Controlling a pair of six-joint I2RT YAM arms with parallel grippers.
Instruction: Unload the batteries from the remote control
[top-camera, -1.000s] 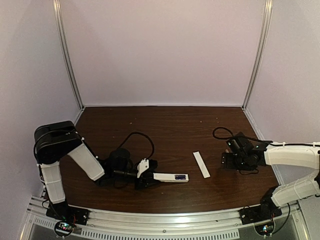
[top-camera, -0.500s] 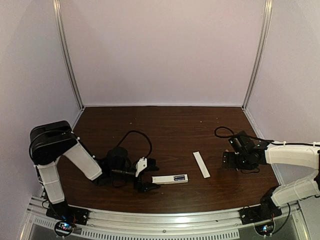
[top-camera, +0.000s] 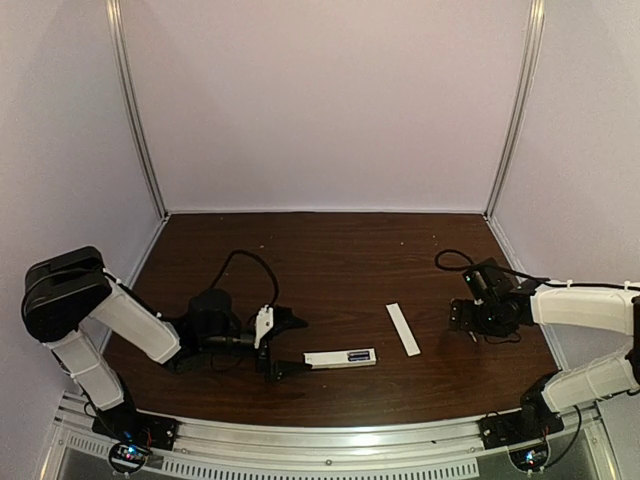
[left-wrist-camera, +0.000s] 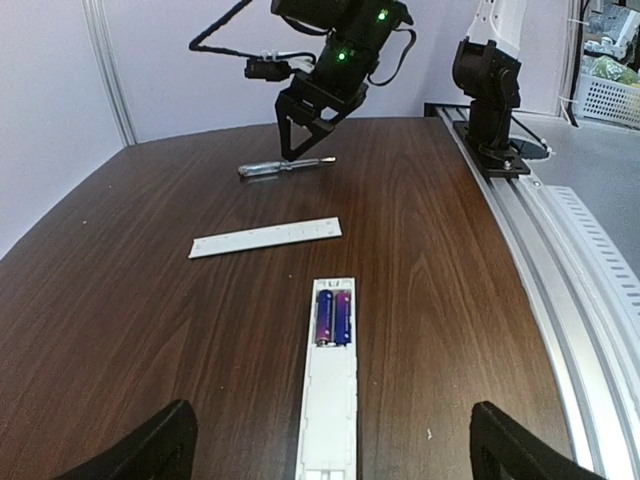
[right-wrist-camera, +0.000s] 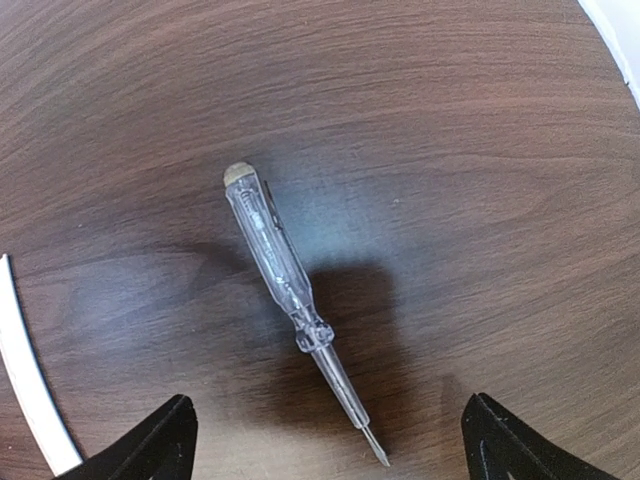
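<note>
Dark wood-grain bench (top-camera: 340, 250) inside pale lilac walls. Remote control (left-wrist-camera: 330, 400) lies flat on it, bay up, cover off. Left hand (top-camera: 285, 346) is spread wide and holds nothing. The remote's near end sits just ahead of it, roughly centred on the gap between its fingertips, and the long axis runs straight out along the reach. Batteries (left-wrist-camera: 333, 317) are both in the bay at the end far from that hand, side by side, lengthwise with the remote. White cover strip (left-wrist-camera: 265, 238) lies loose beyond the remote, apart from it. Right hand (top-camera: 470, 322) hangs over the clear-handled screwdriver (right-wrist-camera: 280, 260), fingers wide, nothing held. The tool lies flat below with its tip toward the fingertips and its handle end away. Contact can't be told from the overhead view. Left hand is much the nearer to the remote; right hand is well apart, past the cover strip. Likely plan: left closes across the remote's width to steady it, right picks up the screwdriver to lever the cells out. Neither cell is out yet.
</note>
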